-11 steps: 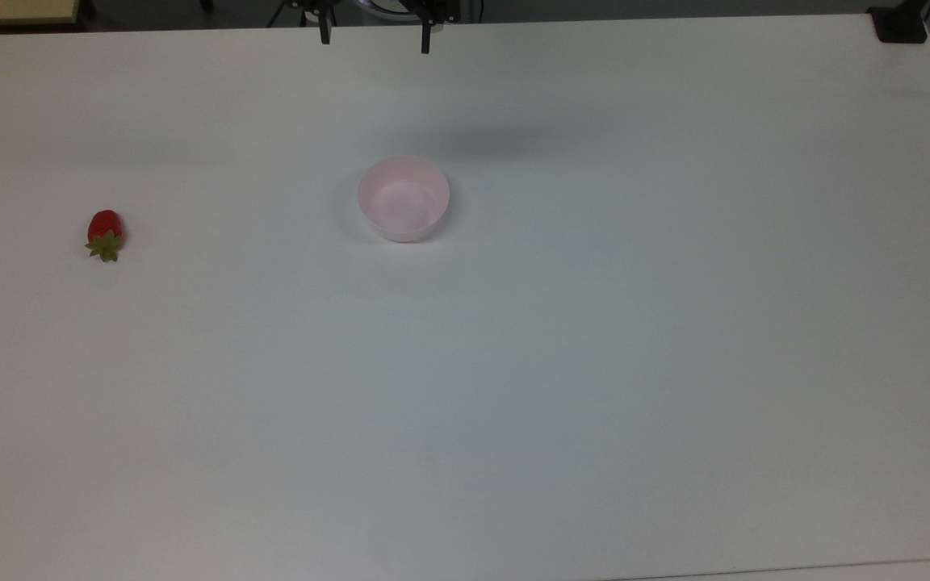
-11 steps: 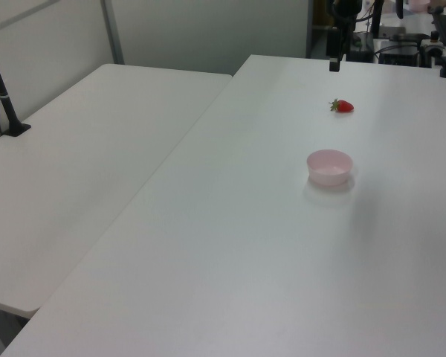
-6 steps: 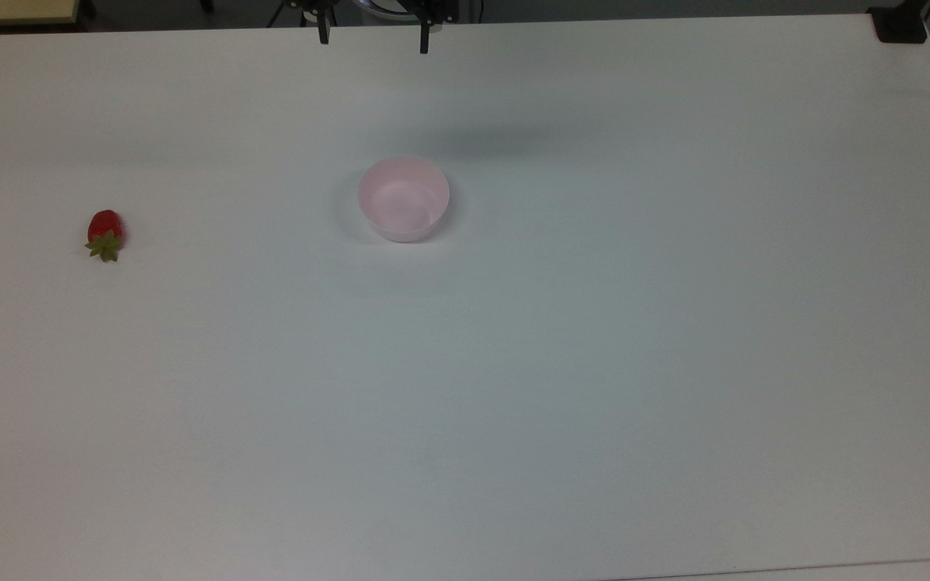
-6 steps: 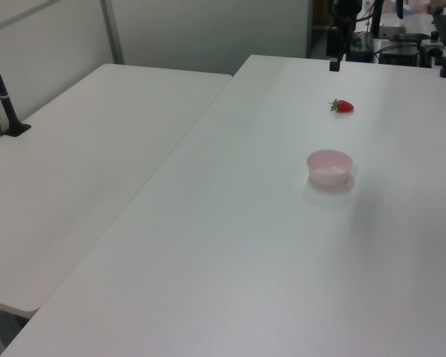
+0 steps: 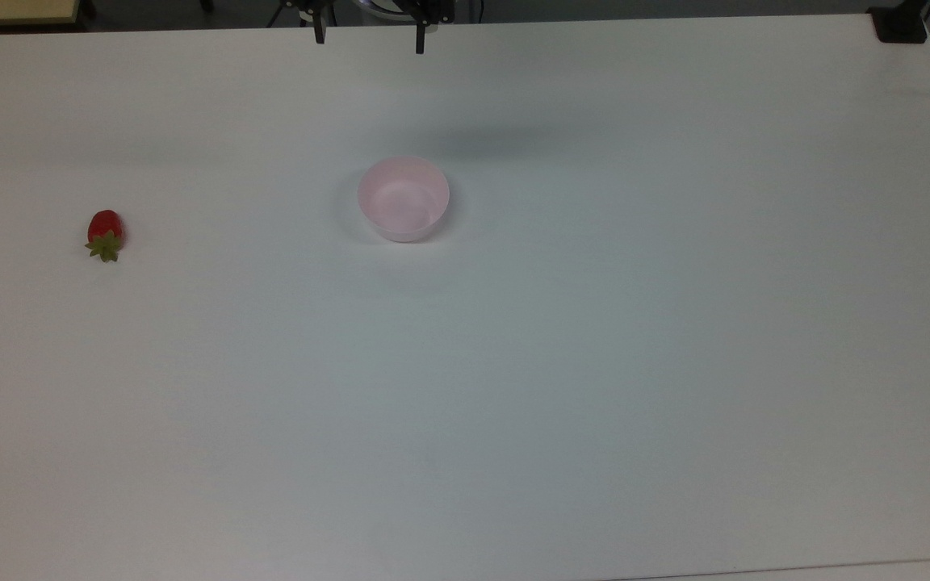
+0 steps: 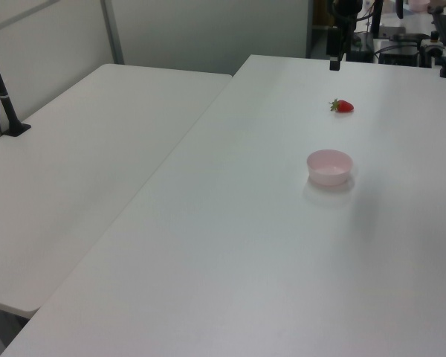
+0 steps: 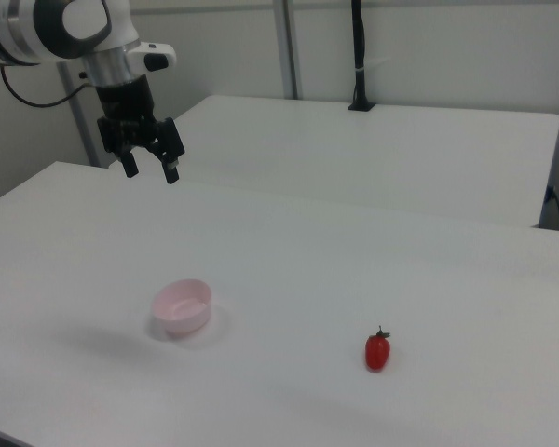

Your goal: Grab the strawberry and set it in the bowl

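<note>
The gripper (image 7: 150, 170) is hanging high with fingers spread wide and empty, probably prepping for the strawberry (image 7: 377, 351) lying well apart from the bowl (image 7: 182, 306).

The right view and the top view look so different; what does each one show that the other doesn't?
In the right view you see the arm's white wrist above the open gripper, which hangs high over the table, plus a second table and a black post behind. In the top view the strawberry lies with its green cap toward the bottom of the picture, and you look straight down into the empty bowl. Both share the strawberry, the bowl standing well apart from it, the white table and the gripper's two fingertips.
</note>
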Tool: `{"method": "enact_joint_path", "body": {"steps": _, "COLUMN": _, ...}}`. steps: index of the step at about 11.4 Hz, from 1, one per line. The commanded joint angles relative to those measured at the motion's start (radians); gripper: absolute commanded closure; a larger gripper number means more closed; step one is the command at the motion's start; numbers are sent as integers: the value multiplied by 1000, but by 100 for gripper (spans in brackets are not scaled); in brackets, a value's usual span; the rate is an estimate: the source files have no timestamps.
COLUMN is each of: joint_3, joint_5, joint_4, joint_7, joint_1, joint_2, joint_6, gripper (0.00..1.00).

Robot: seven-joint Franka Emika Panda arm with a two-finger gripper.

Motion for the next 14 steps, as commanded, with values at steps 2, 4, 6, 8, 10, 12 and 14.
{"method": "enact_joint_path", "body": {"steps": 2, "joint_3": -17, "joint_5": 6, "joint_4": -9, "joint_7": -24, "joint_1": 3, "joint_2": -18, "joint_6": -5, "gripper": 0}}
{"method": "enact_joint_path", "body": {"steps": 4, "joint_3": -17, "joint_5": 6, "joint_4": -9, "joint_7": -53, "joint_1": -9, "joint_2": -16, "joint_6": -5, "gripper": 0}}
{"method": "enact_joint_path", "body": {"steps": 6, "joint_3": -17, "joint_5": 7, "joint_4": -9, "joint_7": -81, "joint_1": -13, "joint_2": -16, "joint_6": -5, "gripper": 0}}
{"method": "enact_joint_path", "body": {"steps": 8, "joint_3": -21, "joint_5": 9, "joint_4": -9, "joint_7": -85, "joint_1": -15, "joint_2": -8, "joint_6": -4, "gripper": 0}}
{"method": "enact_joint_path", "body": {"steps": 10, "joint_3": -31, "joint_5": 16, "joint_4": -9, "joint_7": -100, "joint_1": -30, "joint_2": -4, "joint_6": -2, "gripper": 0}}
{"method": "enact_joint_path", "body": {"steps": 12, "joint_3": -31, "joint_5": 21, "joint_4": -8, "joint_7": -216, "joint_1": -85, "joint_2": 4, "joint_6": 2, "gripper": 0}}
{"method": "enact_joint_path", "body": {"steps": 14, "joint_3": -31, "joint_5": 21, "joint_4": -8, "joint_7": -326, "joint_1": -162, "joint_2": 25, "joint_6": 45, "gripper": 0}}
